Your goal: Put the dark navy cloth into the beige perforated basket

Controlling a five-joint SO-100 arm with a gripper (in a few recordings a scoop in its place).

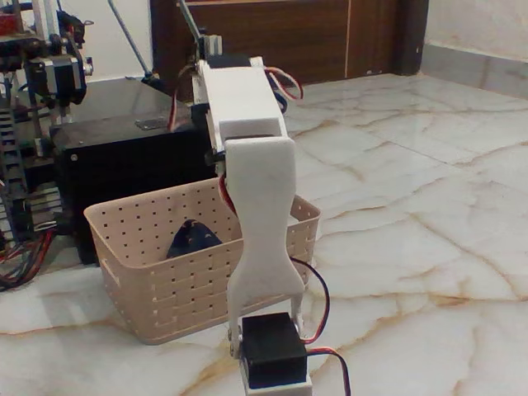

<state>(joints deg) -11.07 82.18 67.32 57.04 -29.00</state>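
One dark navy cloth (191, 239) inside beige perforated basket (148, 280), claw's opening impossible to tell

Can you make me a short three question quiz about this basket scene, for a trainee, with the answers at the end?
1. True or false: the dark navy cloth lies on the marble floor beside the beige perforated basket.
2. What stands directly behind the basket? A) a black box B) a red bucket C) a glass jar
3. Fill in: the robot arm in front of the basket is mainly ____ in colour.

Key: 1 false, the cloth is inside the basket. 2 A, the black box. 3 white.
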